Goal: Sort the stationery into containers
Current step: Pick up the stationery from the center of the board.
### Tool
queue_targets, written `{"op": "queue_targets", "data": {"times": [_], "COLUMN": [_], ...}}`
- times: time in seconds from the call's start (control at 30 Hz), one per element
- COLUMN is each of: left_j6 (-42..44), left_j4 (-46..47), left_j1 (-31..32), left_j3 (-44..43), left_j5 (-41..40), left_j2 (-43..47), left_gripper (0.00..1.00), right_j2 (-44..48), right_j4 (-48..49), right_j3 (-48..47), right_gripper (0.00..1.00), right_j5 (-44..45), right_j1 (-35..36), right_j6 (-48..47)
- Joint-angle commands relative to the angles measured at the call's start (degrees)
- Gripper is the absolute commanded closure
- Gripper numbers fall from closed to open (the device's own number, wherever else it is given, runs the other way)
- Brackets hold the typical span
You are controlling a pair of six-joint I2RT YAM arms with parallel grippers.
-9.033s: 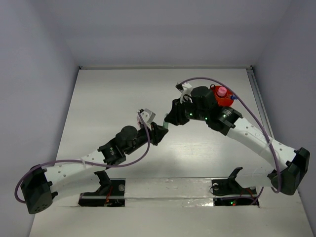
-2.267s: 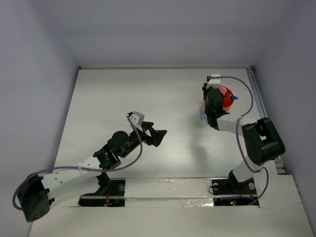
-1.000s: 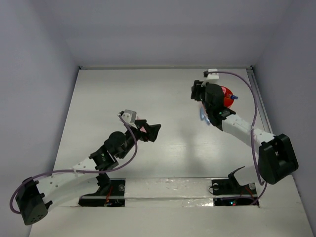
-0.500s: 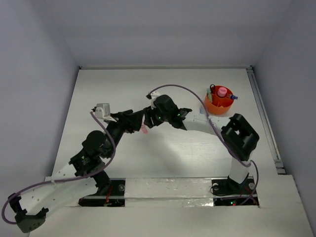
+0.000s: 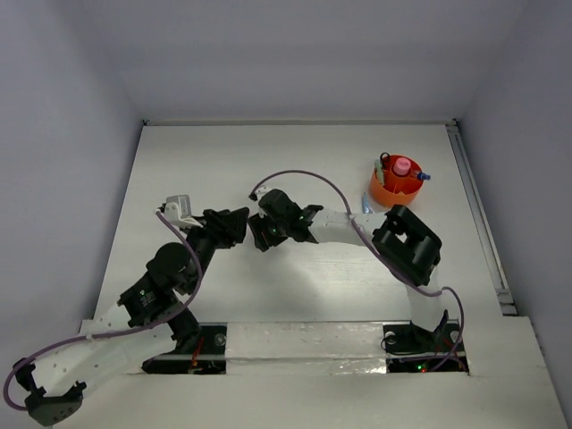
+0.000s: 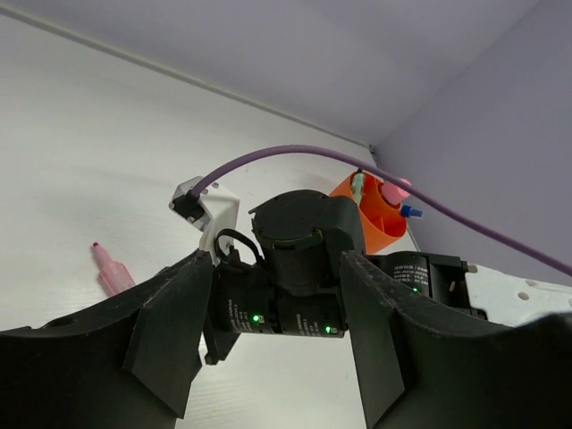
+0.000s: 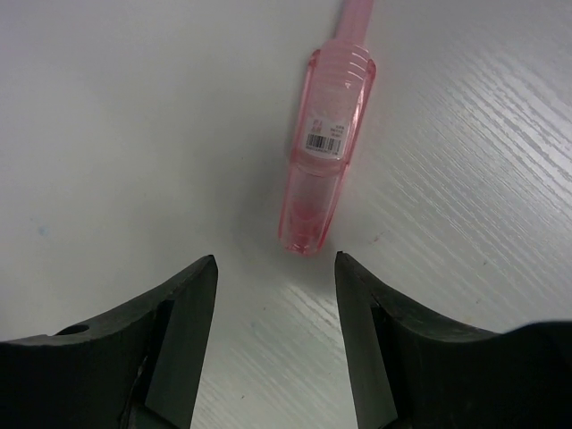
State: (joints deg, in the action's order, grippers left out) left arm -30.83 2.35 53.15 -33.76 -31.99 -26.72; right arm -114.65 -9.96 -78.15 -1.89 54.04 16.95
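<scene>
Right tool (image 7: 275, 273): my jaws stand apart, empty, over the tabletop (image 7: 107, 107).
Pink pen (image 7: 326, 147): flat on the tabletop, its near end just ahead of my right tool's gap, touching neither finger.
Left tool (image 6: 275, 268): fingers spread, holding nothing, facing my right wrist (image 6: 299, 259).
Red-orange bowl (image 5: 389, 195): far right, well apart from both tools, pink-capped bottle (image 5: 402, 165) inside.

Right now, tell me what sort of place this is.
Probably a robot lab test cell: a white table boxed in by plain pale walls, a left arm and right arm bolted at its near edge, and an orange bowl of stationery.
</scene>
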Motion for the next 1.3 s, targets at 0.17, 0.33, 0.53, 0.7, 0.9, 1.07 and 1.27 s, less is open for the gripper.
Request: {"op": "queue_targets", "data": {"times": [0.17,0.33,0.53,0.7,0.9,1.07,1.27], "left_j6": [-3.44,-4.15,-5.03,-5.64,-5.29,-6.61,-6.7], "left_j4": [-0.42,-0.59,1.77,6.26,16.44,29.45,36.32], "left_j1": [-0.23,-0.23,-0.76,-3.83,-13.05,-16.41,-16.41], "left_j3": [3.43,4.23,7.39,8.62,10.37,12.14,11.79], "left_j5": [-2.91,-3.96,-5.89,-2.12,12.8,24.33,28.56], "left_j2": [0.0,0.09,-0.7,-5.79,-15.01,-24.76,-30.31], "left_gripper": [0.45,0.43,0.44,0.44,0.45,0.48,0.54], "right_j2": [-4.79,-6.29,-3.84,5.56,15.93,20.16,22.36], "right_j4": [0.11,0.73,2.83,7.4,11.89,13.03,14.0], "right_j3": [-2.18,-2.8,0.71,6.59,15.39,19.35,21.11], "right_gripper": [0.42,0.54,0.85,0.9,0.92,0.92,0.92], "right_j5": [5.58,7.6,11.03,11.65,12.09,11.04,9.63], "right_j1": [0.19,0.71,0.71,0.19,-0.43,-0.43,-0.43], "right_j6": [1.07,1.07,2.65,3.79,5.2,5.72,6.43]}}
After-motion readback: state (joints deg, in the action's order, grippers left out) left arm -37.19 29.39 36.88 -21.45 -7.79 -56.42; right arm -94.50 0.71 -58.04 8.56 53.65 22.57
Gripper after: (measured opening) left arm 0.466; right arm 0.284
